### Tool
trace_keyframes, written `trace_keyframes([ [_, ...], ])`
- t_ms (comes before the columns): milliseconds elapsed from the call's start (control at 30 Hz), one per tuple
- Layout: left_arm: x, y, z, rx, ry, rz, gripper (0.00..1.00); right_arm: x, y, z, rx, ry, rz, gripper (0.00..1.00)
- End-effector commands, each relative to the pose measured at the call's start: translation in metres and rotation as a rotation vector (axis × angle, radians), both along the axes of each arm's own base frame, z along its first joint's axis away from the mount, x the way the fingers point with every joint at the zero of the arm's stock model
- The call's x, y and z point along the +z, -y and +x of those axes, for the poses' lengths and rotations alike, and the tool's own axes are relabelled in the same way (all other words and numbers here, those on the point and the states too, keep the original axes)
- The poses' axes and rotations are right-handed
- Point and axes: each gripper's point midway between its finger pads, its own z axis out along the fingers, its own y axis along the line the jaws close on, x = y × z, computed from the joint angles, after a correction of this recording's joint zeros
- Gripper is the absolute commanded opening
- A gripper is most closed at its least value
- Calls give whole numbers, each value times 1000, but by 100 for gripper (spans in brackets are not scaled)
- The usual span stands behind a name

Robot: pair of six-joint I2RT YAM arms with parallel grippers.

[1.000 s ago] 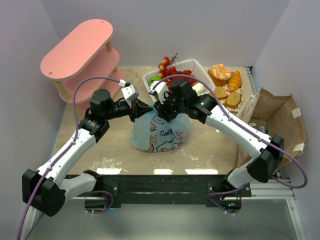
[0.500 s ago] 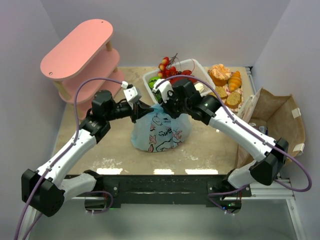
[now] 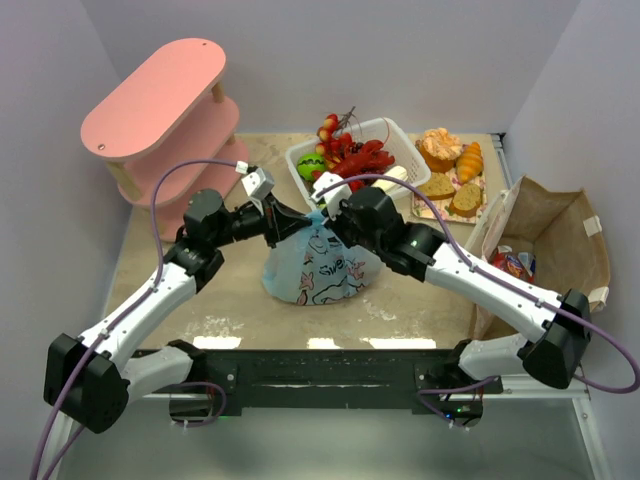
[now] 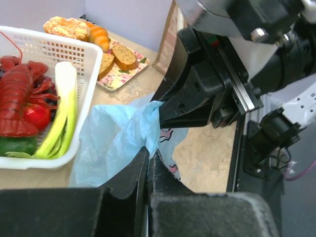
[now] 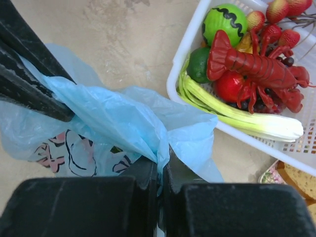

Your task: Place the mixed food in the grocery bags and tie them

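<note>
The overhead view shows the stiff brown paper bag (image 3: 560,250) at the right. Left of it sits the thin light-blue printed plastic bag (image 3: 315,270), its gathered top pinched by the left gripper (image 4: 148,158) and right gripper (image 5: 163,165). The wrist views show each pair of jaws clamped on the film.

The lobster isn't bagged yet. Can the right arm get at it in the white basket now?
Probably not yet: the right gripper is shut on the light-blue bag. The lobster lies uncovered in the white basket just beyond; only that grip hinders it.

Light-blue printed bag (image 3: 320,266) upright, top gathered, seemingly full
</note>
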Motion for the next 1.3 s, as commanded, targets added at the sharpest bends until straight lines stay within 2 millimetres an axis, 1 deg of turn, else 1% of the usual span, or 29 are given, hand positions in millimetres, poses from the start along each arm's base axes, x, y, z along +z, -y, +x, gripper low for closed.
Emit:
trace_keyframes([
  [0, 21, 6, -12, -26, -57, -185, 0, 18, 16, 25, -199, 159, 153, 0],
  [33, 28, 9, -15, -37, -36, -222, 0, 24, 17, 24, -222, 167, 214, 0],
  [67, 29, 11, -19, -47, -70, -247, 0, 23, 17, 26, -236, 191, 264, 0],
  [133, 22, 17, -24, -56, -96, -269, 0, 28, 24, 29, -302, 213, 331, 0],
  [200, 15, 20, -25, -37, -136, -276, 0, 34, 31, 34, -366, 252, 397, 0],
  [267, 10, 26, -30, -39, -156, -280, 0, 39, 33, 38, -397, 285, 449, 0],
  [300, 8, 26, -27, -13, -166, -288, 0, 41, 37, 40, -423, 299, 465, 0],
  [333, 3, 30, -33, -17, -193, -291, 0, 42, 37, 41, -431, 309, 476, 0],
  [400, 2, 36, -39, -9, -204, -317, 0, 44, 39, 44, -453, 337, 516, 0],
  [433, -6, 38, -42, -6, -228, -322, 0, 41, 40, 44, -462, 343, 521, 0],
  [467, -2, 39, -46, -12, -214, -348, 0, 47, 38, 45, -457, 360, 558, 0],
  [500, -4, 45, -53, -20, -222, -359, 0, 47, 35, 45, -455, 348, 590, 0],
  [533, -12, 47, -56, -21, -243, -359, 0, 48, 33, 46, -445, 346, 598, 0],
  [567, -9, 48, -59, -27, -233, -379, 0, 48, 30, 46, -433, 342, 597, 0],
  [633, -9, 51, -64, -26, -245, -400, 0, 49, 28, 45, -421, 338, 597, 0],
  [667, -10, 52, -64, -19, -246, -404, 0, 47, 28, 45, -418, 338, 589, 0],
  [733, -4, 53, -68, -8, -220, -415, 0, 41, 30, 48, -425, 333, 561, 0],
  [833, 1, 54, -68, 8, -186, -391, 0, 31, 36, 51, -431, 325, 535, 0],
  [867, -7, 55, -65, 20, -195, -350, 0, 31, 34, 50, -407, 319, 538, 0],
  [933, -3, 53, -56, 66, -131, -292, 0, 35, 32, 44, -354, 331, 535, 0],
  [967, -17, 51, -52, 94, -145, -221, 0, 37, 30, 40, -327, 334, 534, 0],
  [1000, -6, 48, -44, 135, -109, -210, 0, 38, 24, 36, -271, 335, 523, 0],
  [1033, 0, 42, -42, 157, -48, -179, 0, 42, 25, 32, -251, 344, 524, 0],
  [1067, -4, 38, -40, 176, -40, -136, 4, 42, 24, 29, -230, 349, 518, 0],
  [1100, 13, 32, -39, 194, 28, -134, 21, 42, 21, 26, -197, 351, 509, 0],
  [1133, 17, 30, -39, 196, 51, -120, 31, 42, 23, 22, -185, 355, 512, 0],
  [1167, 16, 26, -39, 205, 59, -96, 48, 42, 23, 21, -174, 361, 504, 0],
  [1233, 29, 17, -41, 225, 116, -95, 59, 41, 23, 17, -151, 362, 494, 0],
  [1267, 29, 15, -40, 233, 121, -87, 66, 43, 24, 15, -142, 373, 494, 0],
])
